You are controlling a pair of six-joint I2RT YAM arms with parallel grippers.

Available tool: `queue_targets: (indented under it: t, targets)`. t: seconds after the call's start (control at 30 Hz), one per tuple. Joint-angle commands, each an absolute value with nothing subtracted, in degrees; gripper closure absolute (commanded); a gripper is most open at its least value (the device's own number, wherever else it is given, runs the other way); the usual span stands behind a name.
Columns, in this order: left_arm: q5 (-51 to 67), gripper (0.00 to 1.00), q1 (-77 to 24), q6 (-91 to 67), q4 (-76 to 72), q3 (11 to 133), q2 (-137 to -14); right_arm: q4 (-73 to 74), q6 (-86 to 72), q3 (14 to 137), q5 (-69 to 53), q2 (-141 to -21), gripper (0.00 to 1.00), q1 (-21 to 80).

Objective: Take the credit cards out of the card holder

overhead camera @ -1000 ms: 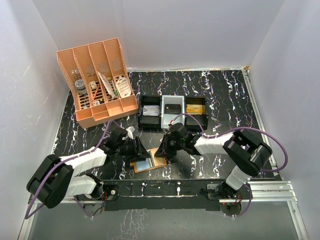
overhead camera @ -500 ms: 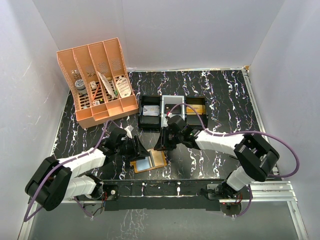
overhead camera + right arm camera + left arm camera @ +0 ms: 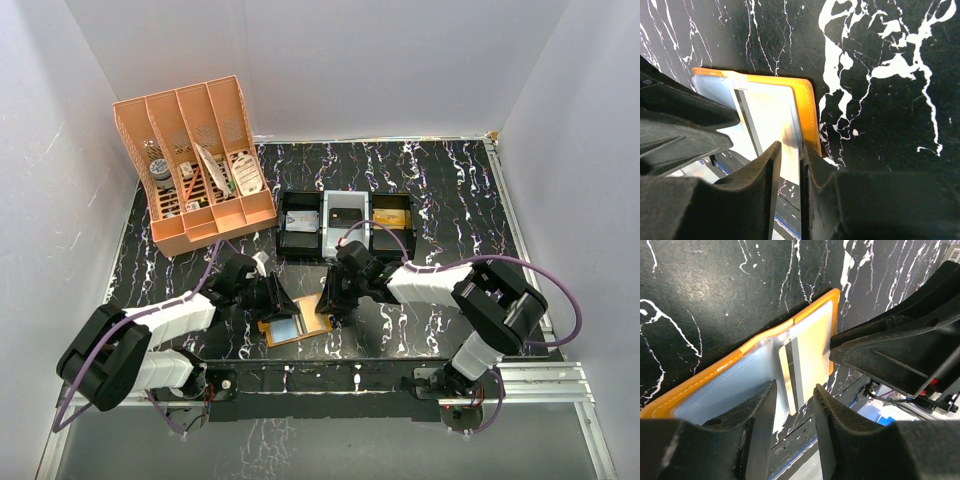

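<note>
Back to the card holder at the bench's near edge came my right claw, narrow on the edge of a thin, likely slick credit card, grip unclear, left claw part-open.

Left arm lies low, reaching in toward centre; right arm mirrors it, elbow folded back on its own side. Both wrists are pitched down. Left gripper and right gripper are nose to nose, tips just beside each other, not visibly touching. Left jaws are partly open with a clear gap between the fingers. Right jaws are nearly closed, only a thin slit between the fingers; can't tell if they're clamping.
</note>
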State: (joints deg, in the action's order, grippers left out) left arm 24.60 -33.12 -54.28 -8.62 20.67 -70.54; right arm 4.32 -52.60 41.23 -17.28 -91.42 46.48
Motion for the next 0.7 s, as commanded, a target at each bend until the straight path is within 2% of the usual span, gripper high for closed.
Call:
queue_targets:
  t: [0.0,0.33,0.57,0.67]
  targets:
    - [25.8,0.69,-32.9,-54.7,-8.4,22.3,-72.8,-0.9,-53.8,39.7,-18.5,-92.1,0.82,46.3]
    - [29.5,0.82,-32.9,-58.5,-16.8,20.9,-76.7,-3.6,-56.3,38.4,-20.7,-93.2,0.87,46.3]
    - [28.9,0.99,-32.9,-59.7,-18.5,20.2,-76.6,-4.4,-56.9,38.3,-21.5,-94.0,0.90,46.3]
    - [29.3,1.00,-32.9,-59.5,-19.1,20.6,-76.5,-4.0,-56.9,38.6,-21.6,-93.2,0.91,46.3]
